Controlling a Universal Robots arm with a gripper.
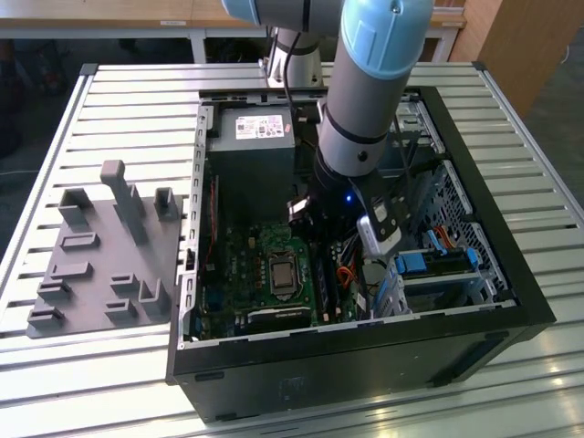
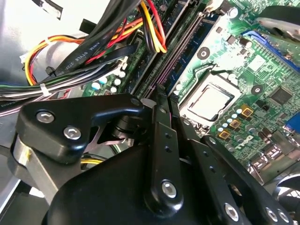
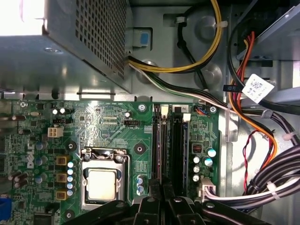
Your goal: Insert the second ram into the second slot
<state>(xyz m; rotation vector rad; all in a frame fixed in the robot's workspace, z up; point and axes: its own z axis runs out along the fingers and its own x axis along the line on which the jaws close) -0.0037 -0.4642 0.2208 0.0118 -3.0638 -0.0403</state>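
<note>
**Item: gripper over the memory slots**

I am seeing the gripper (image 2: 161, 96) with its jaws pressed together, tips sitting over the end of the memory slots (image 3: 168, 140). I cannot tell whether anything thin is pinched between them. The second ram (image 3: 177, 143) is lying as a dark stick in the slot bank, beside the processor socket (image 3: 102, 183). I am noting the motherboard (image 3: 108, 126) around it, the power supply (image 1: 251, 137) further off, and bundled cables (image 2: 84, 51) passing close by the gripper.
</note>
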